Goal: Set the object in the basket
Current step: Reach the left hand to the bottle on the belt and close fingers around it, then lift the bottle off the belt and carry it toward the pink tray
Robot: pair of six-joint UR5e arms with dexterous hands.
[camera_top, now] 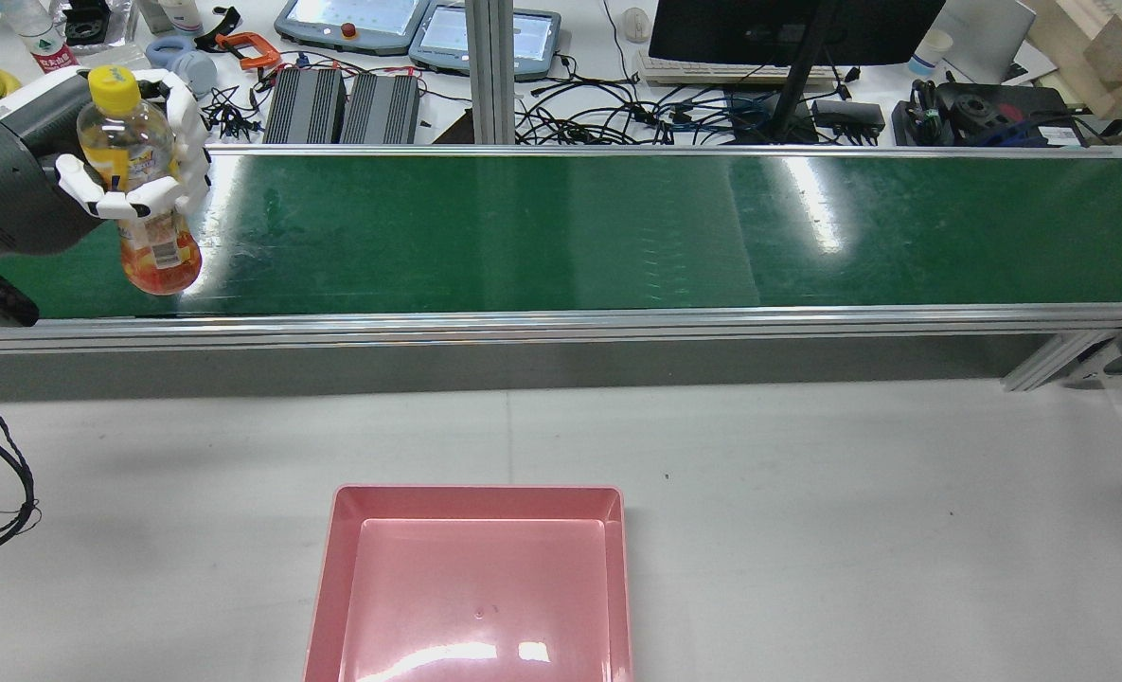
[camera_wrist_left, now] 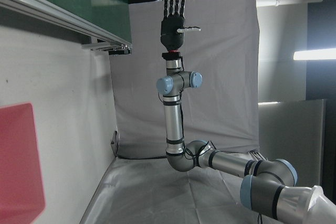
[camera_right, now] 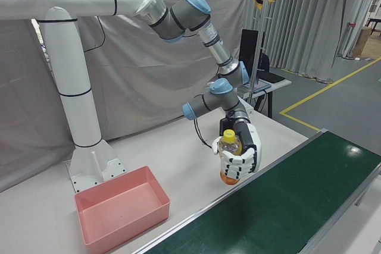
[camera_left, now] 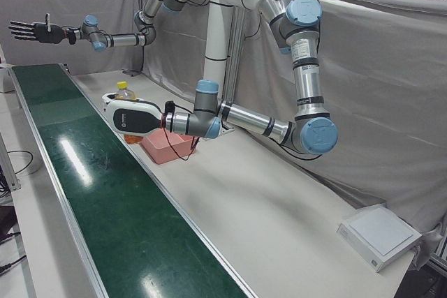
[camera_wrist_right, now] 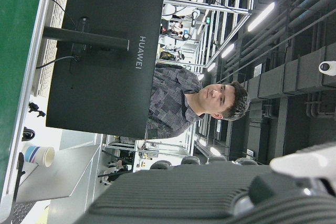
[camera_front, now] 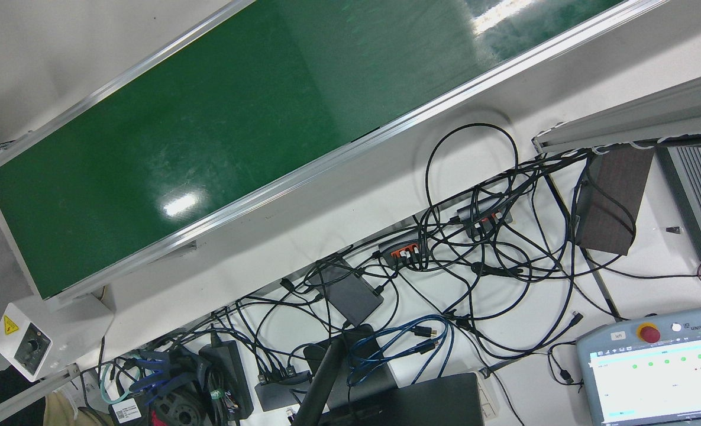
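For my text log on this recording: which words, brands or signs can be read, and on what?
"HUAWEI": back of the black monitor.
"UNIVERSAL", cut off at the edge: grey teach pendant.
"left": small tag on that pendant.
Yellow warning triangle: white control box.
Label on the clear yellow-capped drink bottle: too blurred to read.

Glossy green conveyor belt (camera_top: pixel 561 232), brushed metal rails (camera_top: pixel 561 327); smooth shiny pink plastic basket (camera_top: pixel 473 587); clear plastic bottle (camera_top: pixel 144 189); matt white table (camera_top: pixel 854 511).

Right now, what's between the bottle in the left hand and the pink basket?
In the rear view, the bottle held by the left hand hangs over the green belt. Between it and the basket lie the belt's metal rail and bare white table.
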